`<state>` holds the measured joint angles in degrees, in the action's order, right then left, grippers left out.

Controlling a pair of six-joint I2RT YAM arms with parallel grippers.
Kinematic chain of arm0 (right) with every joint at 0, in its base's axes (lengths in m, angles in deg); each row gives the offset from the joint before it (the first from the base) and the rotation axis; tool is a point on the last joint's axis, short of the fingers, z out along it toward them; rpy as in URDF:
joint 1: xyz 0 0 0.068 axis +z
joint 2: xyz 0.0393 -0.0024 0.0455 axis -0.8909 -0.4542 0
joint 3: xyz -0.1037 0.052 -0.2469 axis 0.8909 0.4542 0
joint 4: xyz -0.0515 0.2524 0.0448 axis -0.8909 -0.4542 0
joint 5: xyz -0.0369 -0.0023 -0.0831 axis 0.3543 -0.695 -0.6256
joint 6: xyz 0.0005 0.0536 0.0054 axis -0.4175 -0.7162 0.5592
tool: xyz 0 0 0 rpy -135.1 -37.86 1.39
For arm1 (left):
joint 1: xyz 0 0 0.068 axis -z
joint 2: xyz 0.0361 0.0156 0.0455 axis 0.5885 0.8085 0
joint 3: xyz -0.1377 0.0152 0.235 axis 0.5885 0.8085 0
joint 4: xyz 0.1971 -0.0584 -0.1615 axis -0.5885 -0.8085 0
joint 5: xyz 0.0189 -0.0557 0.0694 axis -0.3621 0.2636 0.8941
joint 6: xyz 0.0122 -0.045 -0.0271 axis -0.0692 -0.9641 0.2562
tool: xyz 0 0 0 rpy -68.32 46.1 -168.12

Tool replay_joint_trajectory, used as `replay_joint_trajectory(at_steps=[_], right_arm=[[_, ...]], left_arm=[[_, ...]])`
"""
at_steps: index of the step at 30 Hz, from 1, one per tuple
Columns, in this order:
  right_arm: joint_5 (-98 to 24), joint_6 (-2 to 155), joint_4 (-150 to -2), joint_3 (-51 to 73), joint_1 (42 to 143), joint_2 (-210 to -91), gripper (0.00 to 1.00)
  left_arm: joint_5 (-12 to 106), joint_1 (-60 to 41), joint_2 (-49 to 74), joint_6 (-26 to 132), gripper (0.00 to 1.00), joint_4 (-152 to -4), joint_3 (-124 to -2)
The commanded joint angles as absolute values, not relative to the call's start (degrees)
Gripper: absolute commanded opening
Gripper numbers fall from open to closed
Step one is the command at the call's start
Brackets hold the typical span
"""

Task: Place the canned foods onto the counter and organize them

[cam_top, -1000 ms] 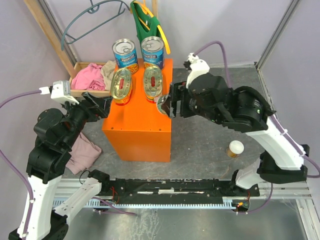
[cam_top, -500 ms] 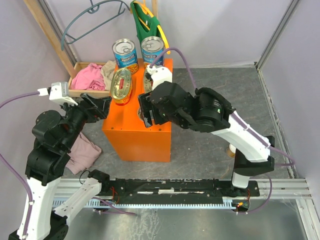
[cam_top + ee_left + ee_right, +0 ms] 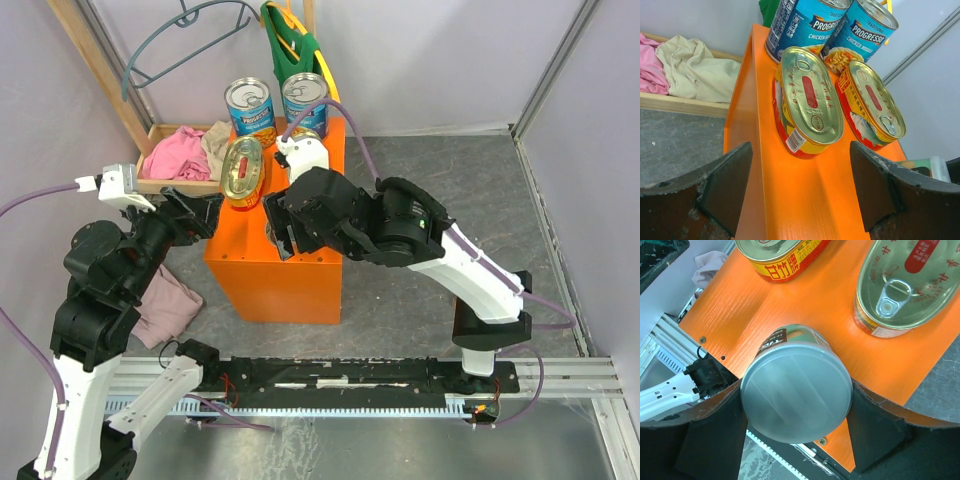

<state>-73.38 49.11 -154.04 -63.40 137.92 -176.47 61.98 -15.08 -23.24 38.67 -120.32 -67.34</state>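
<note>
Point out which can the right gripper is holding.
The small white-lidded can, held in the right gripper over the orange counter; the oval tins and blue cans sit free, untouched.

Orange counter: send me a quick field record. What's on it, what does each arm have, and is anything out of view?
counter: orange box, flat top
tall blue cans: two, upright, side by side at the back
oval tins: two, lying flat in front of the tall cans
small white-lidded can: between the right fingers, over the counter's front part; touchdown unclear
right gripper: shut on that can
left gripper: open, empty, beside the counter's left side
second small can: not in view
</note>
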Motion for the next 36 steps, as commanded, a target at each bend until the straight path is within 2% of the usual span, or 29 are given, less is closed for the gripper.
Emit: replay_joint_trajectory(at_steps=[1, 7, 15, 19, 22, 28, 30, 36], right_arm=[[-73.01, 50.19, -151.53, -67.03, 138.31, -177.43, 0.17], [-72.25, 50.67, -151.44, -67.27, 138.29, -178.82, 0.31], [-72.41, 51.90, -151.21, -66.81, 138.31, -180.50, 0.60], [-72.76, 52.39, -150.90, -66.12, 138.30, -180.89, 0.71], [-72.70, 52.86, -150.24, -65.18, 138.23, -180.96, 0.78], [-72.51, 53.43, -149.84, -64.08, 138.22, -181.33, 0.86], [-72.55, 53.69, -149.76, -63.65, 138.22, -181.33, 1.00], [-73.19, 54.07, -147.51, -59.65, 138.18, -179.27, 0.99]], left_arm=[[60.59, -15.26, -22.73, 38.57, 0.84, -117.27, -67.76], [60.59, -15.31, -22.42, 38.74, 0.84, -117.03, -67.66], [60.58, -15.28, -21.88, 38.92, 0.85, -116.76, -67.65], [60.55, -15.32, -21.85, 38.92, 0.85, -116.66, -67.59], [60.60, -15.27, -21.98, 38.84, 0.85, -116.66, -67.50], [60.84, -15.29, -22.44, 38.49, 0.85, -116.74, -67.14], [60.90, -15.30, -22.53, 38.40, 0.85, -116.74, -67.14], [60.99, -15.30, -22.73, 38.23, 0.85, -116.83, -67.15]])
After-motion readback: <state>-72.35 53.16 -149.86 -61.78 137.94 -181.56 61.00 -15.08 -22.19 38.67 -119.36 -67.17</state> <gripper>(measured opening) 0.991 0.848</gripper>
